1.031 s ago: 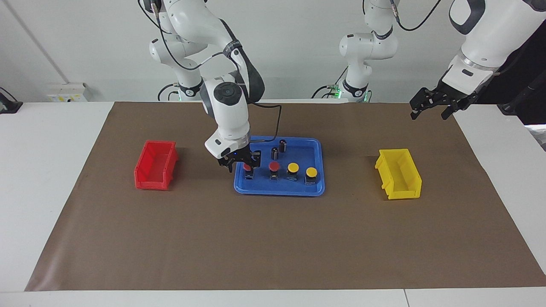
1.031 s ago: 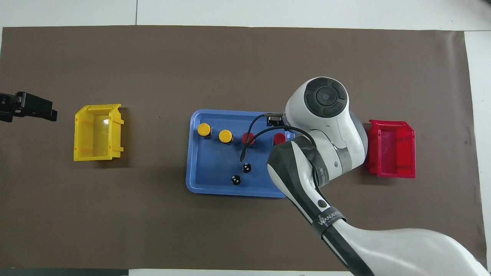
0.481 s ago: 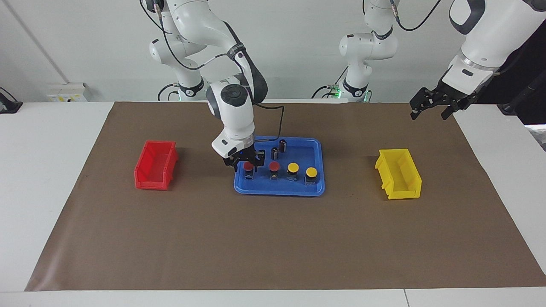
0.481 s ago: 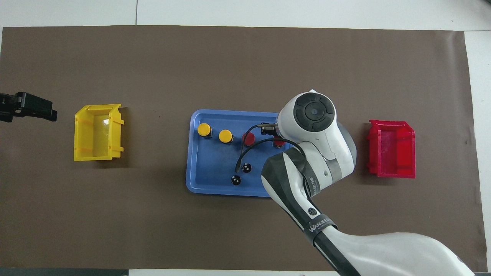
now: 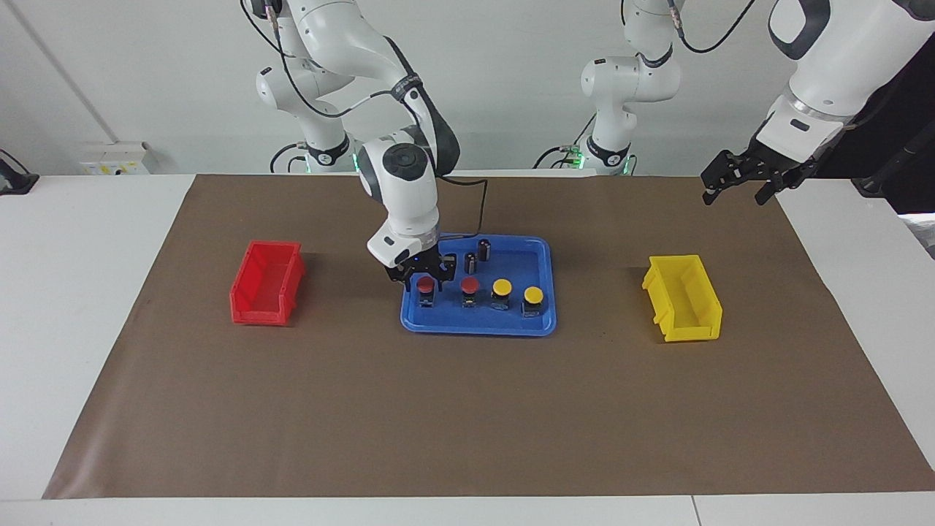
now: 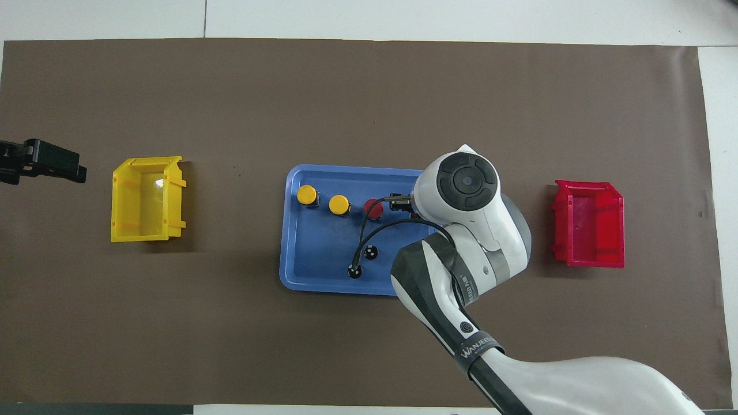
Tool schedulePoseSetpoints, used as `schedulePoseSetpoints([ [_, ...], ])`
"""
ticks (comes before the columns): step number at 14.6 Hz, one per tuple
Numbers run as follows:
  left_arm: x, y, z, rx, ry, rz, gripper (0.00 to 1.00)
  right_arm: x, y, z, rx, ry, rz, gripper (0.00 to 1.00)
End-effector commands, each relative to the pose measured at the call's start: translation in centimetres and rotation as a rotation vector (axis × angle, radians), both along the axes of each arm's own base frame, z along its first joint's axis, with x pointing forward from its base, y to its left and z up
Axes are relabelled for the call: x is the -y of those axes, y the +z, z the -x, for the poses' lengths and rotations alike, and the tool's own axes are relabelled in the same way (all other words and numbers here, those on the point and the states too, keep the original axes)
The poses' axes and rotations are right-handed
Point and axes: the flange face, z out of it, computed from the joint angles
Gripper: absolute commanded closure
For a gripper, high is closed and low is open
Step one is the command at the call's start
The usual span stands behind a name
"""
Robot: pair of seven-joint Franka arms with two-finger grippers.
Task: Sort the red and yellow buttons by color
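My right gripper point(image 5: 425, 280) is down in the blue tray point(image 5: 478, 326), open, with a finger on either side of a red button point(image 5: 425, 283); I cannot tell whether they touch it. In the overhead view the right wrist hides that button and the gripper. In the same row stand the second red button point(image 5: 470, 285) point(image 6: 375, 207) and two yellow buttons point(image 5: 501, 286) point(image 5: 533, 294) point(image 6: 339, 203) point(image 6: 307, 195). My left gripper point(image 5: 739, 180) point(image 6: 46, 161) waits open in the air over the mat's edge at the left arm's end.
A red bin point(image 5: 266, 283) point(image 6: 588, 223) sits toward the right arm's end, a yellow bin point(image 5: 683, 297) point(image 6: 147, 199) toward the left arm's end. Two dark capless cylinders point(image 5: 471, 261) point(image 5: 484, 248) stand in the tray, nearer to the robots than the buttons. A black cable loops off the right wrist.
The right gripper has shifted a little over the tray and come down around the end red button, its fingers narrowing. The left arm has not moved.
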Motion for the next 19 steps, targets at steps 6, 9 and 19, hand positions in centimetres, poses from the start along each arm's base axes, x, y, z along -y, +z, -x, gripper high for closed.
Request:
schedulePoseSetpoints([
  [6, -0.3, 0.0, 0.9, 0.004, 0.01, -0.014, 0.0, 0.5, 0.3, 0.8, 0.003, -0.018, -0.027, 0.82],
  [9, -0.4, 0.1, 0.9, 0.007, 0.013, -0.013, 0.0, -0.1, 4.4, -1.4, -0.011, -0.021, -0.02, 0.83],
  [19, 7.4, -4.6, 1.9, 0.147, 0.077, 0.02, 0.0, 29.6, 13.3, 0.6, -0.108, 0.12, -0.05, 0.83],
])
